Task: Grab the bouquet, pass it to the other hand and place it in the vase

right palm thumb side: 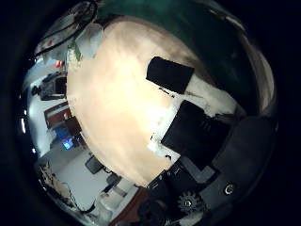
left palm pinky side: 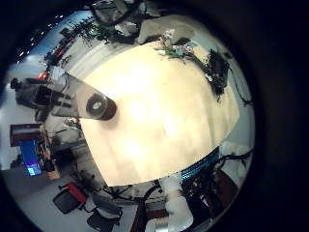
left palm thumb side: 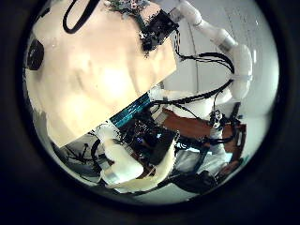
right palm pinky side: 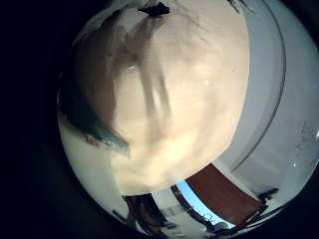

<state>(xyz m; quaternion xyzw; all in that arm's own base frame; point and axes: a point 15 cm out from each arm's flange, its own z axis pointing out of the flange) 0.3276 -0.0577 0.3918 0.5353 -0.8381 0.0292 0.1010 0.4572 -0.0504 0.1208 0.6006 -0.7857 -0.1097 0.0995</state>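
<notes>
In the left little finger side palm view the bouquet (left palm pinky side: 177, 45) lies on the table (left palm pinky side: 164, 116) near its far edge. The right hand (left palm pinky side: 219, 70) is just beside it, and I cannot tell if they touch. The left thumb side palm view shows the right hand (left palm thumb side: 157, 28) and the bouquet (left palm thumb side: 127, 7) at the table's edge. The right thumb side palm view shows the bouquet's green stem close along that hand's own fingers (right palm thumb side: 193, 127).
The right arm (left palm thumb side: 225, 52) reaches in over the table's side. Chairs (left palm pinky side: 72, 198) and room clutter (left palm pinky side: 34, 92) stand around the table. The right little finger side palm view shows the tabletop (right palm pinky side: 169, 110) close below that palm.
</notes>
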